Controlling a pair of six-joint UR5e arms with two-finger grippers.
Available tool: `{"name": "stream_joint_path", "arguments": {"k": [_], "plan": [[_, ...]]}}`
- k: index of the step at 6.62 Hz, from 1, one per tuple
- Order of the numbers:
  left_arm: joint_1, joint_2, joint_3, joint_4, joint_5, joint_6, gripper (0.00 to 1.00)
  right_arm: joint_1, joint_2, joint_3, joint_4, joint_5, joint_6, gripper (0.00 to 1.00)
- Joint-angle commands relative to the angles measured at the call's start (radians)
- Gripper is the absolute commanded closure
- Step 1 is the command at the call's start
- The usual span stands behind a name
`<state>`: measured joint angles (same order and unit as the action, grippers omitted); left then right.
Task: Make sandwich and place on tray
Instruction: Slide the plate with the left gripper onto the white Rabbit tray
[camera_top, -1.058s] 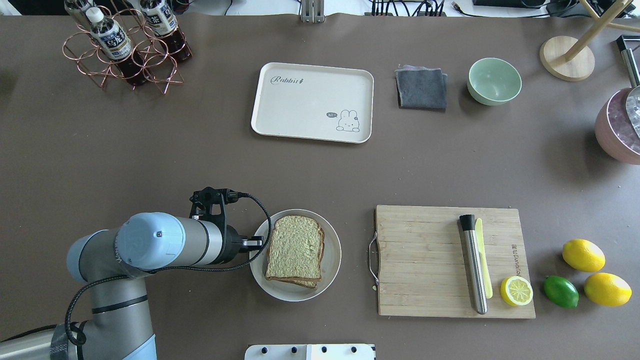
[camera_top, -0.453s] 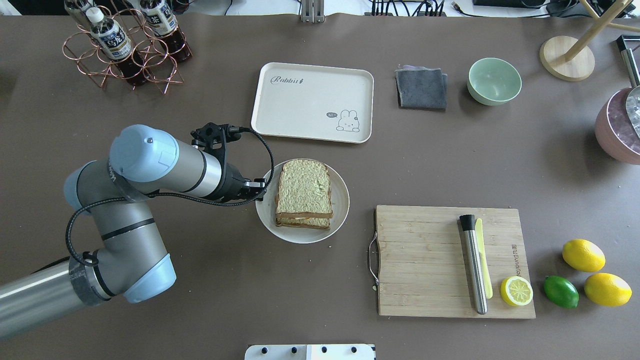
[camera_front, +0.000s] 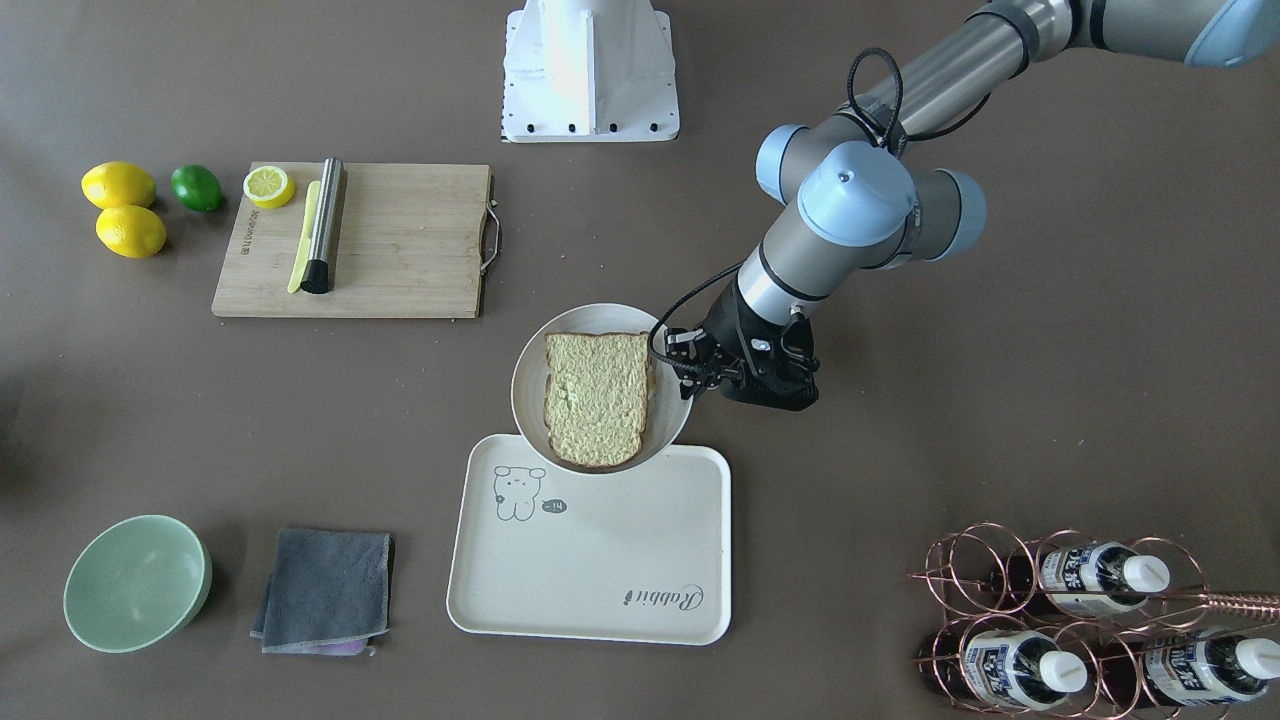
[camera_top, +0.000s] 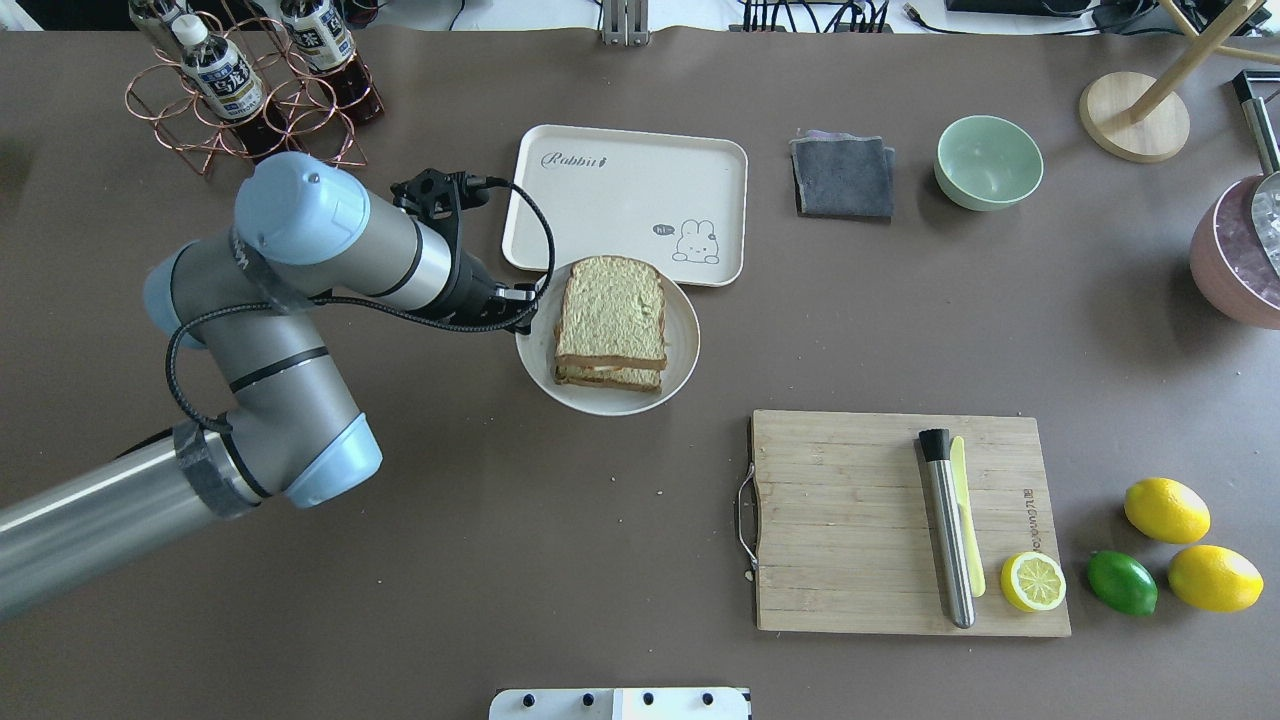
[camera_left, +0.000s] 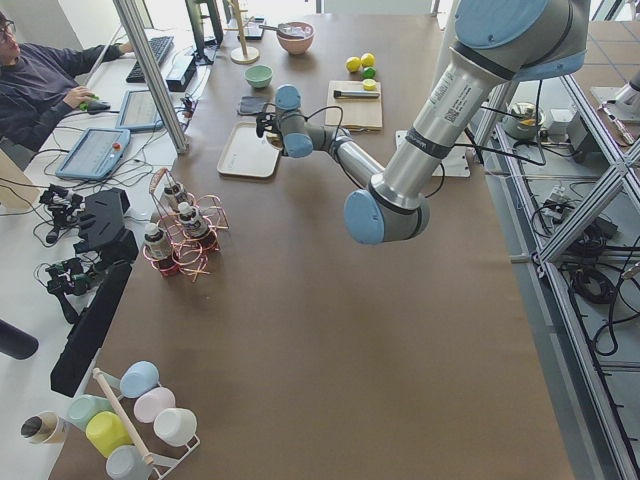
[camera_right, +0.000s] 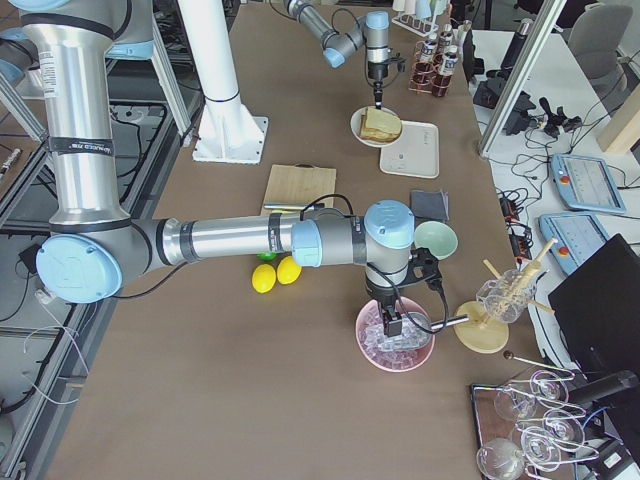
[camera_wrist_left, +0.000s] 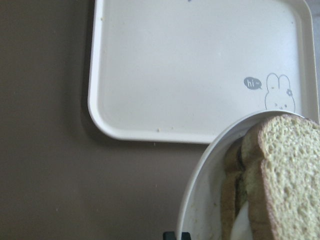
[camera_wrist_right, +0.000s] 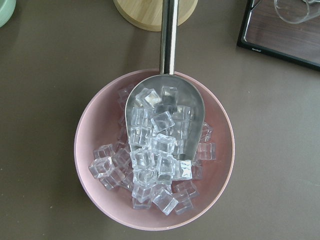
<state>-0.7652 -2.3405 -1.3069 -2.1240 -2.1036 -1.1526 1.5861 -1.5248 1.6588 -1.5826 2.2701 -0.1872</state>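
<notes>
The sandwich (camera_top: 610, 320), two bread slices stacked, lies on a round white plate (camera_top: 682, 345). A sliver of white egg (camera_wrist_left: 241, 224) shows between the slices in the left wrist view. My left gripper (camera_top: 522, 305) is shut on the plate's left rim. The plate's far edge overlaps the near rim of the cream tray (camera_top: 620, 200), which holds nothing. The front-facing view shows the same: sandwich (camera_front: 597, 398), plate (camera_front: 530, 372), tray (camera_front: 600, 560), left gripper (camera_front: 685, 385). My right gripper (camera_right: 390, 325) hangs over a pink bowl of ice; I cannot tell whether it is open or shut.
A wooden cutting board (camera_top: 850, 520) with a steel muddler (camera_top: 948, 530) and half lemon (camera_top: 1033, 581) lies at the near right, lemons and a lime beside it. A grey cloth (camera_top: 843, 177) and green bowl (camera_top: 988, 160) sit right of the tray. A bottle rack (camera_top: 250, 100) stands far left.
My left arm has carried the plate with the sandwich away from the near side of the table toward the tray. The plate's far edge now overlaps the tray's near rim.
</notes>
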Motion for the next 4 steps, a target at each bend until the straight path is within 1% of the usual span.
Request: {"name": "stream_joint_path", "arguments": {"k": [1,2,4], "plan": [[-0.039,-0.144,0.258,-0.077,-0.009,0.053,1.00,0.000,0.003,-0.013,-0.005,-0.009,-0.009,0.00],[-0.046,-0.195,0.378,-0.135,0.003,0.063,1.00,-0.003,0.003,-0.036,-0.002,-0.009,-0.009,0.00],[-0.045,-0.267,0.498,-0.160,0.040,0.111,1.00,-0.003,0.000,-0.039,0.000,-0.009,-0.011,0.00]]}}
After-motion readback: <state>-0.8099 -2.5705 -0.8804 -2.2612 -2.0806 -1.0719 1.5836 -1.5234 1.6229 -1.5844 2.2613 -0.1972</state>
